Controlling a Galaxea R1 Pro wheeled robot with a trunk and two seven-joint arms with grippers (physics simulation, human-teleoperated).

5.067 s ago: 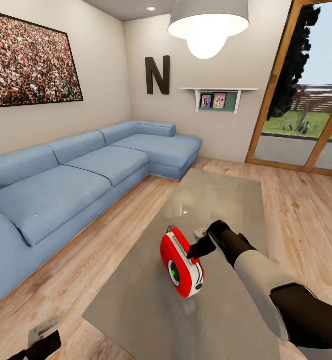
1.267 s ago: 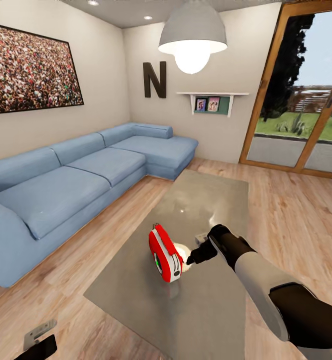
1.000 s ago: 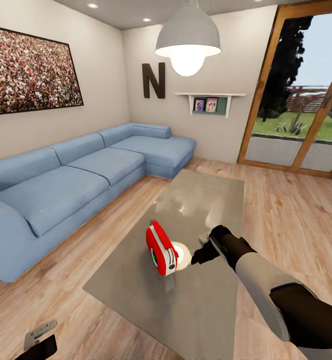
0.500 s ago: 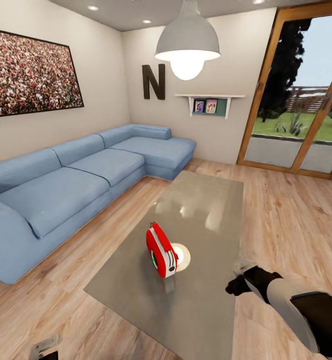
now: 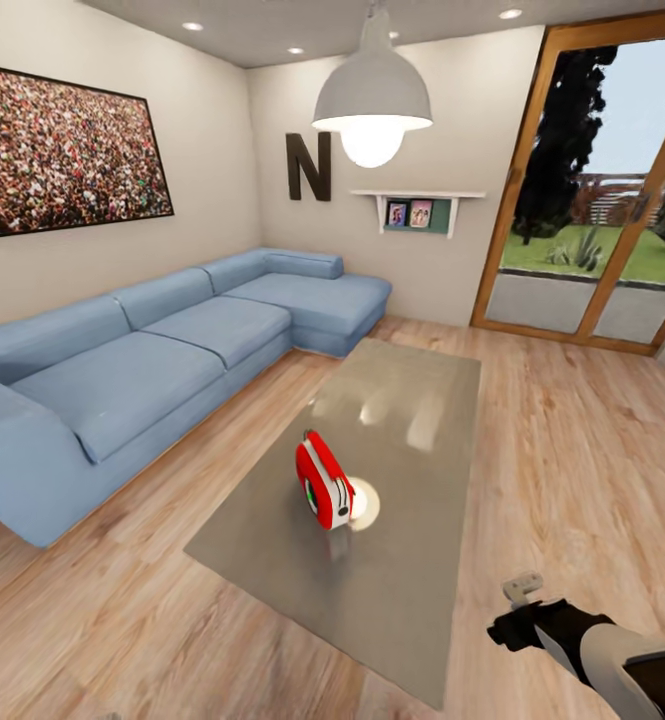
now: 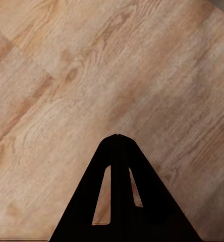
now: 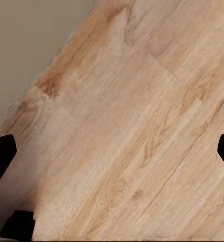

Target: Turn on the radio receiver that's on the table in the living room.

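Observation:
The red radio receiver (image 5: 324, 493) with its white edge band stands upright near the middle of the glossy grey-beige table (image 5: 412, 420). Its dark dial, showing a green spot, faces the near left. My right gripper (image 5: 510, 628) hangs low over the wood floor beyond the table's near right corner, well apart from the radio. In the right wrist view this gripper (image 7: 112, 156) is open, its dark fingers (image 7: 1, 154) at the picture's two sides with only floor and a strip of table between them. My left gripper (image 6: 117, 137) is shut to a point over bare floor planks.
A blue corner sofa (image 5: 162, 350) runs along the left wall. A white pendant lamp (image 5: 372, 95) hangs above the table, and its bright reflection lies beside the radio. Wood-framed glass doors (image 5: 592, 200) stand at the right. Light plank floor (image 5: 592, 450) surrounds the table.
My right arm has drawn back from beside the radio, off the table and down to the lower right. The camera has backed away a little. The radio stays upright in place.

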